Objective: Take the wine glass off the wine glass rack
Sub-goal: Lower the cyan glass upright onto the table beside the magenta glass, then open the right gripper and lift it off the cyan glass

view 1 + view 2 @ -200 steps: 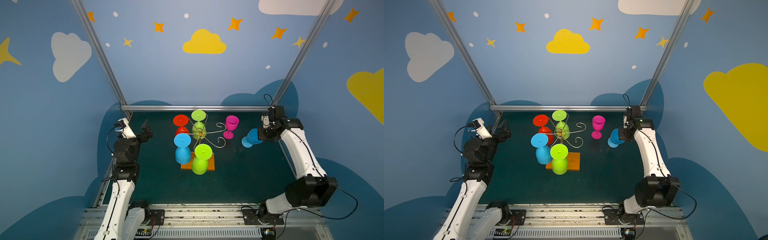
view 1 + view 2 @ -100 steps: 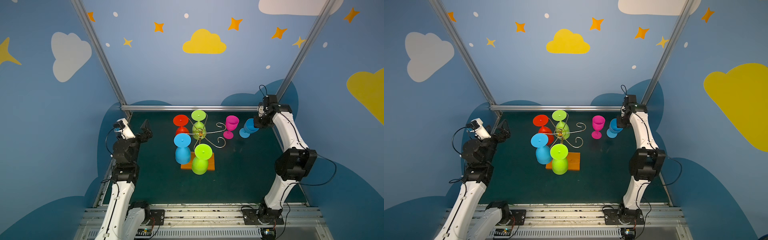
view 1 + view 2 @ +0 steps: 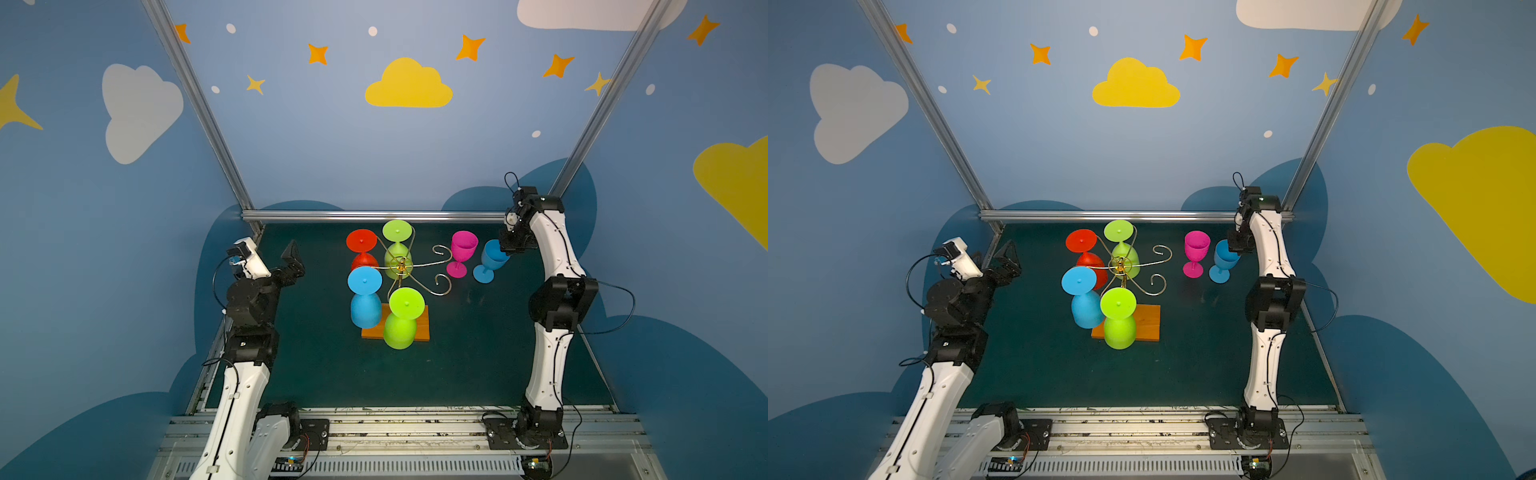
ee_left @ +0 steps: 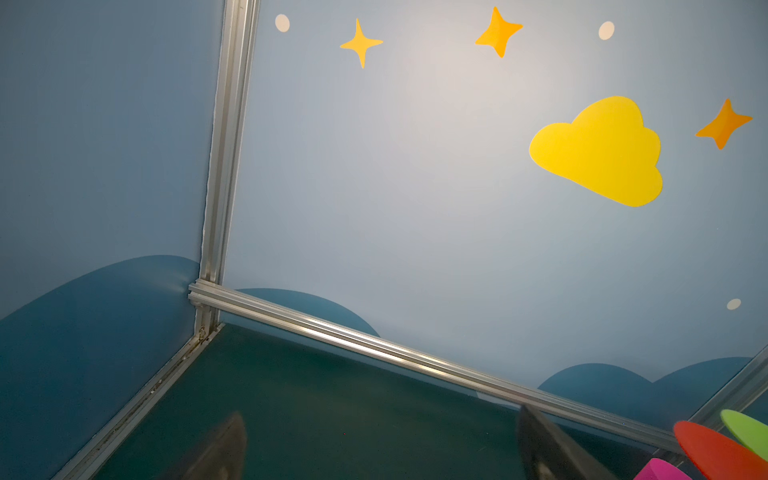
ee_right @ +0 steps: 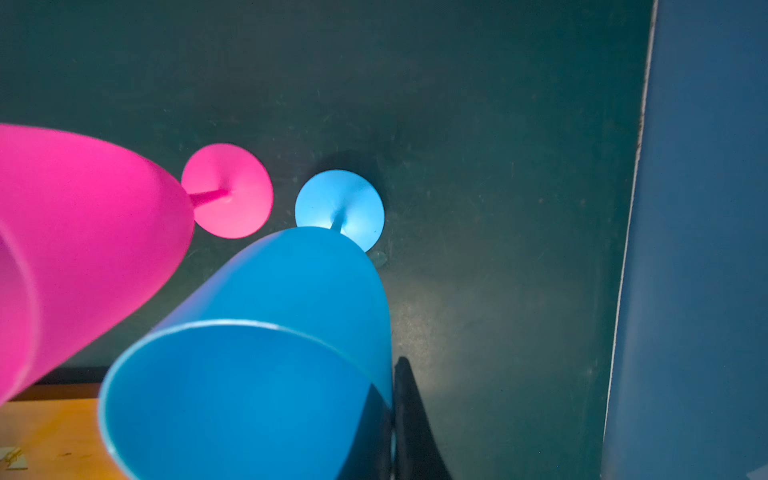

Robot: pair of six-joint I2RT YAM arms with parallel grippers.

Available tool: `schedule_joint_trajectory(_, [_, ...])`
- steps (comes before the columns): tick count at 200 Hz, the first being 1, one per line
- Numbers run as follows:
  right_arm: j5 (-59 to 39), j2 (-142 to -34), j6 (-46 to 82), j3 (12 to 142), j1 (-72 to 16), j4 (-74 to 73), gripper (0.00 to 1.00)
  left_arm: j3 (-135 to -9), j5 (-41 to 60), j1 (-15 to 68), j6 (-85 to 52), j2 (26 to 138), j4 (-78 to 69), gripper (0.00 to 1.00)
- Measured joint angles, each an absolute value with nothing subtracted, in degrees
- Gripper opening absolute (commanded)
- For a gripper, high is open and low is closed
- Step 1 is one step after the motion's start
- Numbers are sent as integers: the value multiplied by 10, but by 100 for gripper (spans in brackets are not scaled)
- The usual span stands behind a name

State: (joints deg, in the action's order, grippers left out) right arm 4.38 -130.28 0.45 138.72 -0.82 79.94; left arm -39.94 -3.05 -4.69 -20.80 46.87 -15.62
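The surface [image 3: 478, 357] lies bare nearer the camera, while the wine glass rack [image 3: 422, 321] and the pink glass [image 3: 464, 247] crowd the far middle.

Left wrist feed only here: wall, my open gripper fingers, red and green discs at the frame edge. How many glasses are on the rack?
Observer: Four, hung upside down on the wine glass rack: red glass, hanging blue glass, rear green glass, front green glass.
Operator: Any off it?
Observer: Two, upright to the rack's right in both top views: magenta glass and upright blue glass.
Operator: Right arm?
Observer: Right gripper is shut on the upright blue glass's rim.
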Motion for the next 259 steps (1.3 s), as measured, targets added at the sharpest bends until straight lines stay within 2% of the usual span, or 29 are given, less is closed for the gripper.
schedule_joint_trajectory(156, [39, -1310, 6, 1389, -8, 768, 0, -399, -32, -51, -208, 469, -156, 99])
schedule_joint_trajectory(209, [22, -1311, 10, 1389, -8, 754, 26, -399, -33, -51, -208, 469, -155, 100])
schedule_joint_trajectory(259, [-19, -1303, 15, 1389, -8, 719, 36, -399, -34, -51, -208, 469, -155, 99])
